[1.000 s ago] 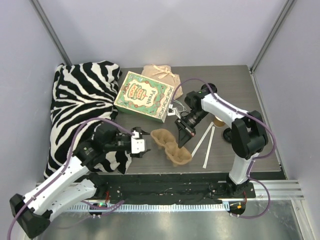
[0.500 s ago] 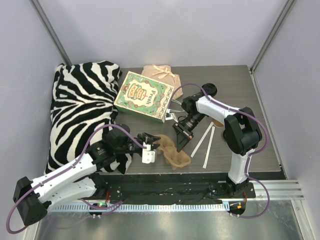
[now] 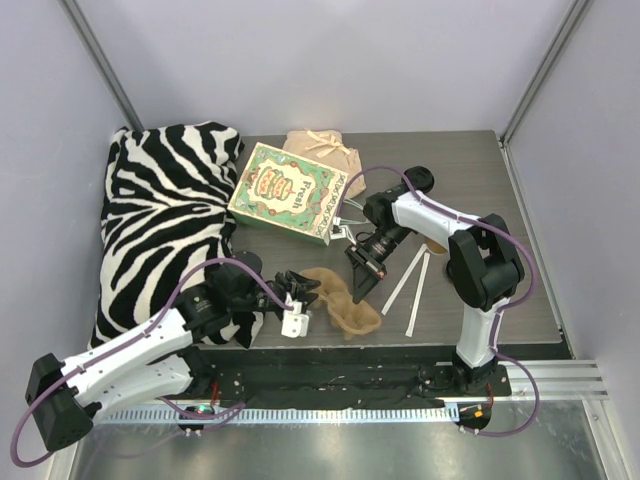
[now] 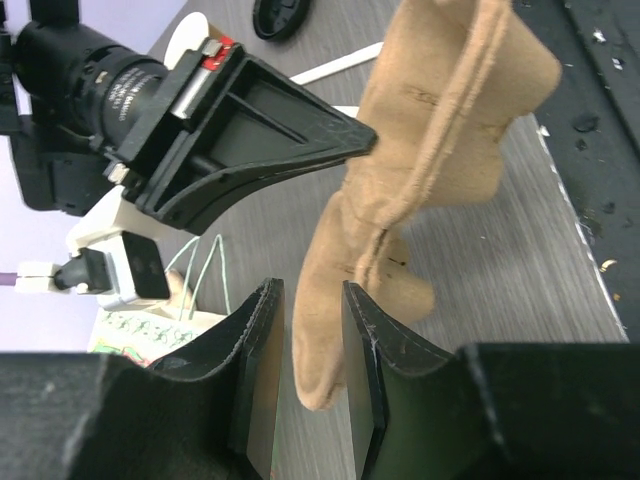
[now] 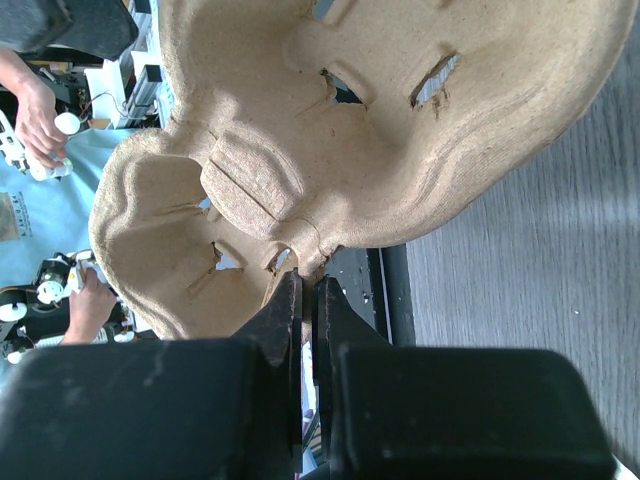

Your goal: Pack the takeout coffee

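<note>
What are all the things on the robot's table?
Cup carrier: one, brown, front middle.
Paper bag: one, green, lying flat at the back.
Cloth pouch: one, tan, behind the bag.
Zebra blanket: one, black and white, left side.
Stir sticks: two, white, right of the carrier.
Paper cup: one, brown, behind the right arm.
Lids: two, black, one by the sticks and one further back.
Left tool: black fingers, part open at the carrier.
Right tool: black, shut on the carrier.

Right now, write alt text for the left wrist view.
The left tool, part open, is at the near edge of a tan pulp cup carrier tipped up over a grey wood table. The black right tool, shut, meets the carrier's far rim.
</note>
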Available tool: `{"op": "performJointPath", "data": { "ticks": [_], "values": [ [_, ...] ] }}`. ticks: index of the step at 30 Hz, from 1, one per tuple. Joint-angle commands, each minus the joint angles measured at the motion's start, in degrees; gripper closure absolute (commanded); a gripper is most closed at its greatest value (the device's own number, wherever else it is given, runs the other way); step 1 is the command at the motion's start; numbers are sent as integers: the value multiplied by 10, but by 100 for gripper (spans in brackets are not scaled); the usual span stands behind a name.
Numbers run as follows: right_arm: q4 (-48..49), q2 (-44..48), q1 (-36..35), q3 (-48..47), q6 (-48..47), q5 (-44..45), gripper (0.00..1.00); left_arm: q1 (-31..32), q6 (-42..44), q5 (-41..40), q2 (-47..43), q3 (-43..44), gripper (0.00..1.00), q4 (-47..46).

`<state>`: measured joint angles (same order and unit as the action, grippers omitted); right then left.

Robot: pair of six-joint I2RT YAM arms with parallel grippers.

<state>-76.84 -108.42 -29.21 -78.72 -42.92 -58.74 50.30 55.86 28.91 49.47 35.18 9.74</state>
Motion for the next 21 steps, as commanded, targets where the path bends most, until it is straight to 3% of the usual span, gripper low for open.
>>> {"op": "performJointPath", "data": {
  "ticks": [1, 21],
  "values": [
    [-75, -3, -3, -14, -16, -23, 99, 8, 31, 27, -16, 6, 67, 27],
    [-74, 0, -4, -14, -16, -11, 99, 9, 9, -2, 16, 27, 71, 22]
  ]
}}
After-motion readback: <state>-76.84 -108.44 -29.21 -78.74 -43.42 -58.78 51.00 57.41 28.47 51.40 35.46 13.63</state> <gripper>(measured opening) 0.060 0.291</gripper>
